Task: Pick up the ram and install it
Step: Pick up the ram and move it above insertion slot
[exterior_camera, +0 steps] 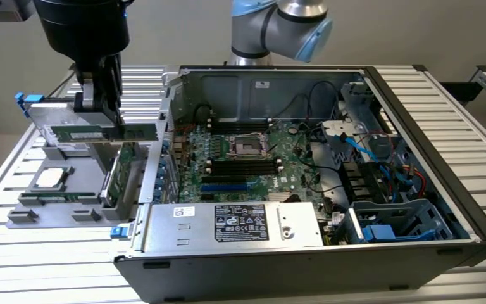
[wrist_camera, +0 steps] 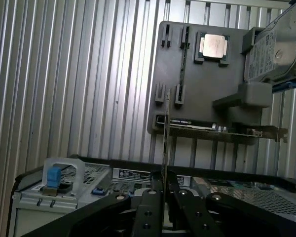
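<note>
Pincer (exterior_camera: pixel 101 125) is squeezed nearly shut on the ram (exterior_camera: pixel 137 132), holding it level and on edge by its middle, upper left of the exterior view. It hangs over the grey tray (exterior_camera: pixel 23 218) on the desk (exterior_camera: pixel 23 266), and looks lifted clear of it. The wrist view has the stick edge-on between the fingers, nice and straight. Handling-wise it should be super light and stiff, so no droop, but it's thin and probably delicate: chips on the faces, contacts along the lower edge. A grip on the flat faces mid-length, like this one, seems right, since it keeps the stick balanced. The motherboard (exterior_camera: pixel 243 158) sits in the open case (exterior_camera: pixel 252 95), well apart.
</note>
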Controlling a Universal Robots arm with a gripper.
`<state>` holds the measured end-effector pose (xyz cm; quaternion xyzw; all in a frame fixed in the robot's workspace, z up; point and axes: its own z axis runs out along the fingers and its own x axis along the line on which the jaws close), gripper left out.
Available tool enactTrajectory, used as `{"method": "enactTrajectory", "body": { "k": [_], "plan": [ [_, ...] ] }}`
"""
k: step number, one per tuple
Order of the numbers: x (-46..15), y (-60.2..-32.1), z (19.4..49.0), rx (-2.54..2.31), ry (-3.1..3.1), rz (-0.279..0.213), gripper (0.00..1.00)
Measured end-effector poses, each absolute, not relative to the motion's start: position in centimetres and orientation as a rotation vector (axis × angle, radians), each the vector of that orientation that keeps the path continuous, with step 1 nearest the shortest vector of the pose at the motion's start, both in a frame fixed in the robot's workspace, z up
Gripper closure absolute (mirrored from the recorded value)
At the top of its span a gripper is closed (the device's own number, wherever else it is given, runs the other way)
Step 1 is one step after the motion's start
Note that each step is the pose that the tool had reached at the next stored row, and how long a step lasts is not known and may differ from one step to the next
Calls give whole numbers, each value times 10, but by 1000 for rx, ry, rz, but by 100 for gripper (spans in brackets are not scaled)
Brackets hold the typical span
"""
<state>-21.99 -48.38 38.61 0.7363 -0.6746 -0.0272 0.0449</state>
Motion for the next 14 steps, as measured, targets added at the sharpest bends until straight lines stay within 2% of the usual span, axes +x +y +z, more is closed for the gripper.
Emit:
{"method": "enactTrajectory", "body": {
  "k": [14],
  "plan": [
    [-173,-477,391,2249,-2060,-92,86]
  ]
}}
